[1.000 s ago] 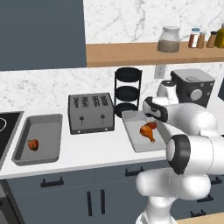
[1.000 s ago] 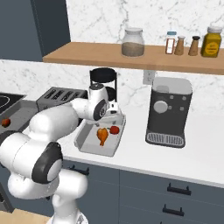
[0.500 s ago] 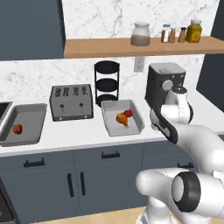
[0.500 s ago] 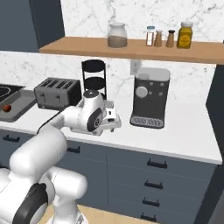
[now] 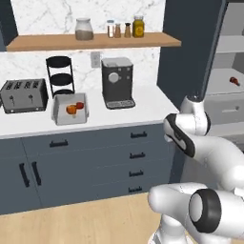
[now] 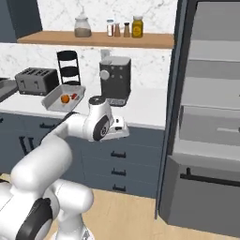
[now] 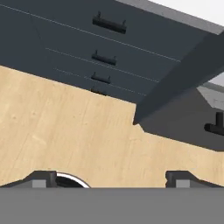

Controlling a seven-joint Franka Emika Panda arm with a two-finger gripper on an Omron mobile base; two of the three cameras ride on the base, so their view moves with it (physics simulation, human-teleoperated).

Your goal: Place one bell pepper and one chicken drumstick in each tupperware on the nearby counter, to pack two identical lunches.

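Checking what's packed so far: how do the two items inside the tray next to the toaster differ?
In the tupperware, the chicken drumstick is orange-brown, bigger and nearer the tray's middle; the bell pepper is red, smaller and sits toward the coffee-machine side. Both lie loose in the same tray, close together on the counter.

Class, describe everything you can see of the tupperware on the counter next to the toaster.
The tupperware is a shallow, rectangular, light-grey tray with a raised rim, plastic-looking. It sits flat on the white counter, between the silver toaster and the coffee machine, in front of a black tiered stand. Inside lie one orange-brown chicken drumstick and one red bell pepper, close together.
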